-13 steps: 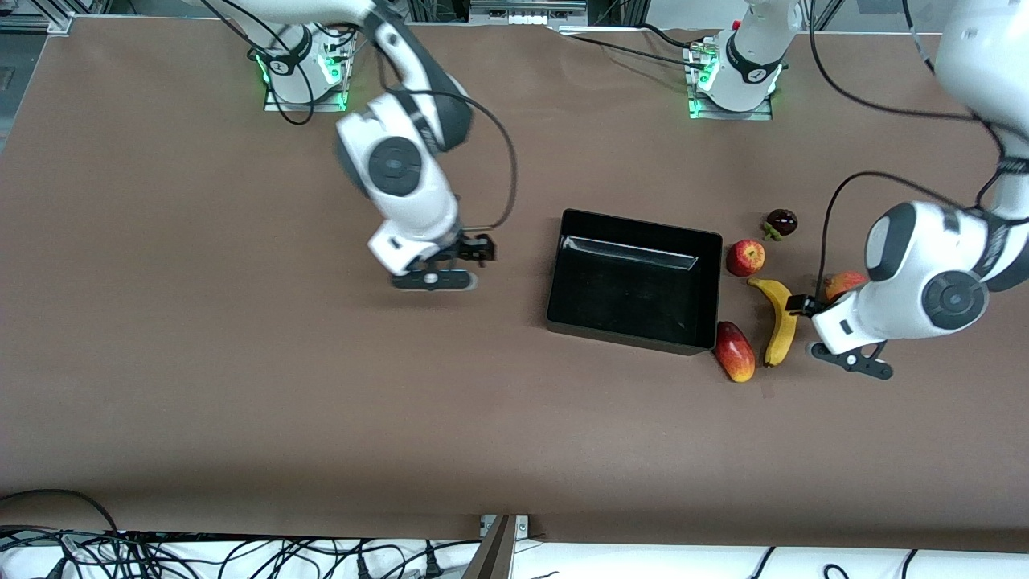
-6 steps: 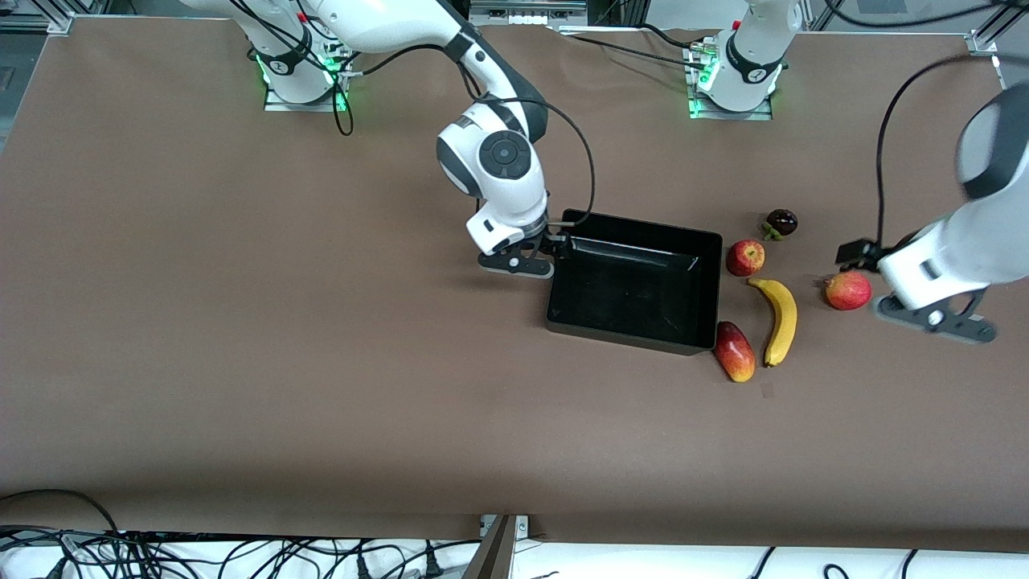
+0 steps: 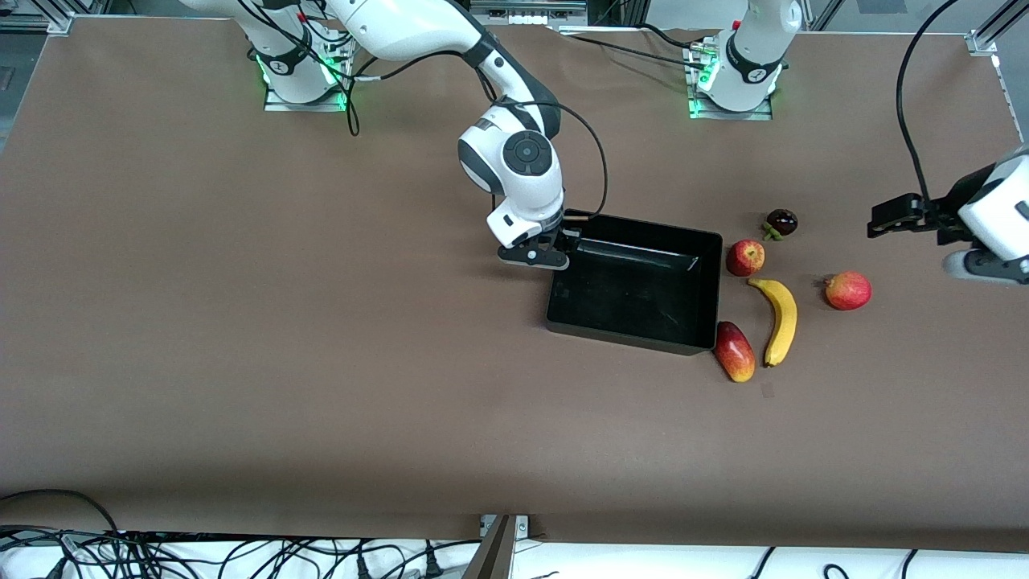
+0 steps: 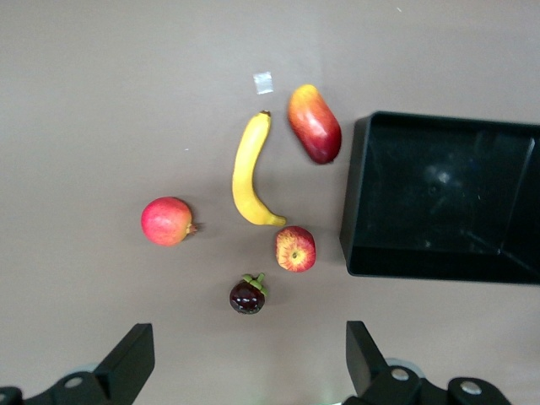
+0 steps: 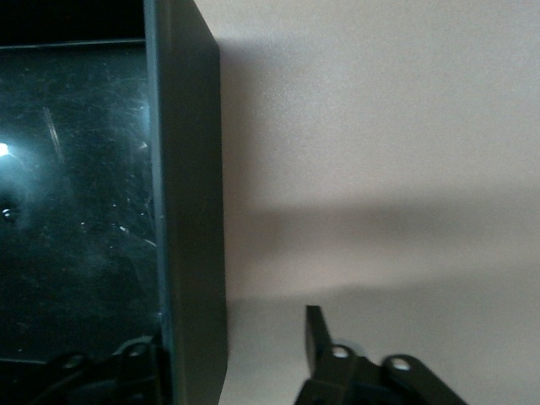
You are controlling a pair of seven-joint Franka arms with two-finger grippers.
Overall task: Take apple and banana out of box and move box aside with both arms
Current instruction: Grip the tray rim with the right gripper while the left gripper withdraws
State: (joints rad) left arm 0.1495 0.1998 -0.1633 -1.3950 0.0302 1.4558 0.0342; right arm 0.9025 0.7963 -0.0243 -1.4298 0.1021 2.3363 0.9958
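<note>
The black tray lies mid-table and holds nothing. The banana and the red apple lie on the table beside it, toward the left arm's end. My right gripper is low at the tray's corner nearest the right arm's base. It is open, with the tray wall between its fingers. My left gripper is open and empty, high over the table at the left arm's end. Its view shows the banana, the apple and the tray below.
A red-yellow mango lies by the tray's near corner, next to the banana. A red crowned fruit lies toward the left arm's end. A small dark purple fruit lies farther from the camera than the apple.
My right arm has swung across to the tray and lowered its gripper over the tray wall. My left gripper has risen from beside the banana and drawn back toward the left arm's end.
</note>
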